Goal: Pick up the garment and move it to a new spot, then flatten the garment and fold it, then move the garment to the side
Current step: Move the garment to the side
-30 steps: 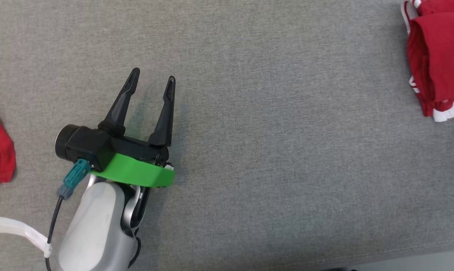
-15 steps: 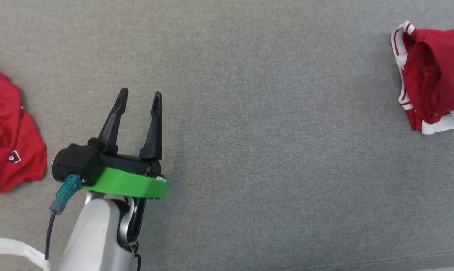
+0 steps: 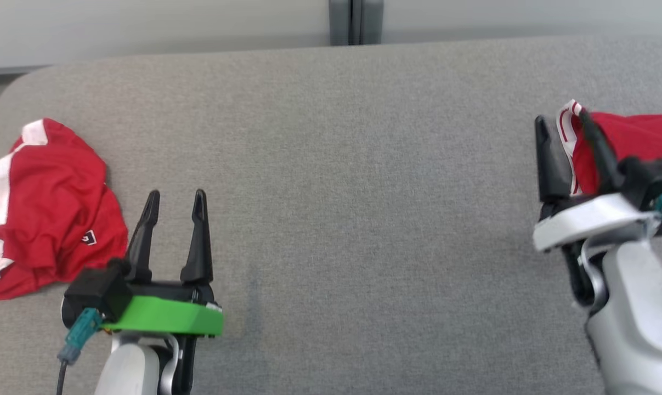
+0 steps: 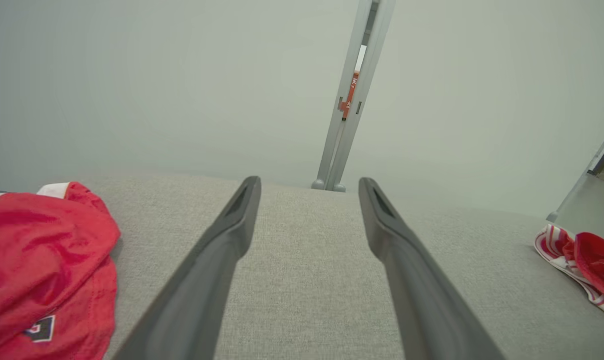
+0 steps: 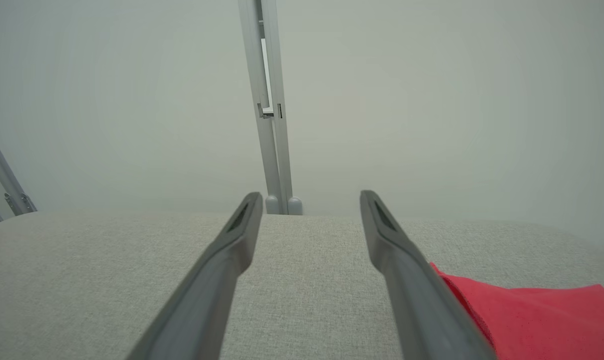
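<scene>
Desk: a grey cloth-topped desk (image 3: pixel 336 192) runs wide across the head view, with a grey post (image 3: pixel 355 22) at 12 o'clock behind its far edge.
Folded garment: the red one with white striped trim (image 3: pixel 638 137) lies out at 3 o'clock on the desk. It looks compact and layered, so to my eye it is folded and parked at the side.
Right tool: here it is at 4 o'clock (image 3: pixel 561 116), jaws spread wide and gripping nothing. In the head view the striped hem shows between its two fingers. In its own wrist view the red cloth sits just beside and partly behind the right-hand finger. Whether a finger touches the cloth, I cannot tell.
Left tool: down at 7 o'clock (image 3: pixel 177 193), jaws wide too and empty, bare desk between the fingers.
Crumpled garment: a second red-and-white piece (image 3: pixel 51 203) is heaped at 9 o'clock, just beside the left tool but apart from it.
Step in hand: this looks like the let-go at the side spot, the last part of the task.
How to do it well: hold the jaws wide and rise straight up off the hem before drawing back toward 6 o'clock. No sideways sweep.
Watch for: a fingertip snagging the loose striped edge and pulling the top layer open.
Handling: thin jersey-like cloth, so the folds would likely slide at a light drag.
</scene>
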